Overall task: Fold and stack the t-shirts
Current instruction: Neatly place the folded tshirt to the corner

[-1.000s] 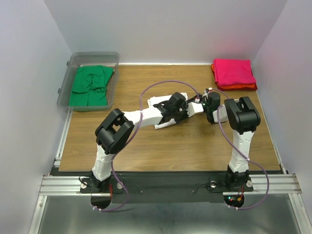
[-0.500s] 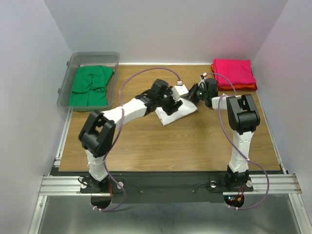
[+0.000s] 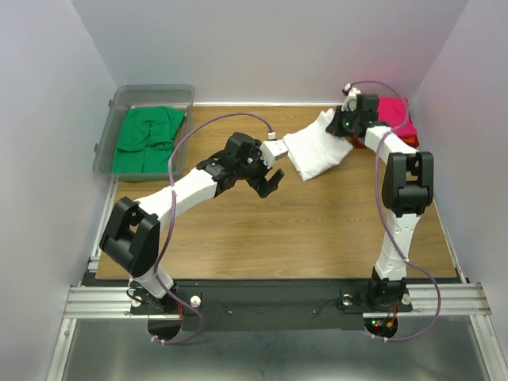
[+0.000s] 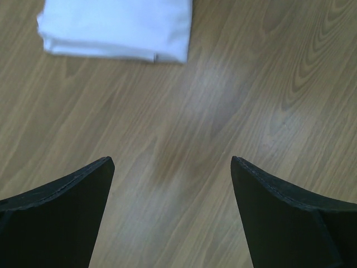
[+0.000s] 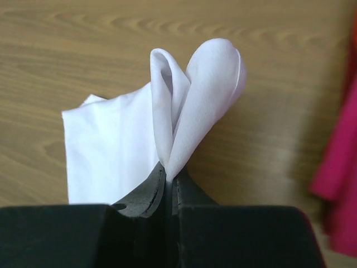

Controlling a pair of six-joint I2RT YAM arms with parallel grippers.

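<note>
A folded white t-shirt [image 3: 312, 152] hangs partly lifted near the table's back right. My right gripper [image 3: 340, 127] is shut on its far edge; in the right wrist view the cloth [image 5: 184, 106] bunches up out of the closed jaws [image 5: 172, 171]. My left gripper [image 3: 270, 182] stands open over bare wood just left of the shirt, holding nothing. In the left wrist view the white t-shirt [image 4: 117, 28] lies beyond the spread fingers [image 4: 173, 163]. A magenta pink t-shirt [image 3: 394, 113] lies folded on a red-orange one [image 3: 410, 140] at the back right corner. A green t-shirt [image 3: 145, 139] fills the bin.
The clear grey plastic bin [image 3: 155, 89] stands at the back left corner. White walls close in the table on the left, back and right. The pink stack's edge [image 5: 340, 167] shows at the right of the right wrist view.
My left gripper let go of the white t-shirt, opened and drew back left. The right gripper closed on the shirt and carried it right and back, toward the pink stack.
</note>
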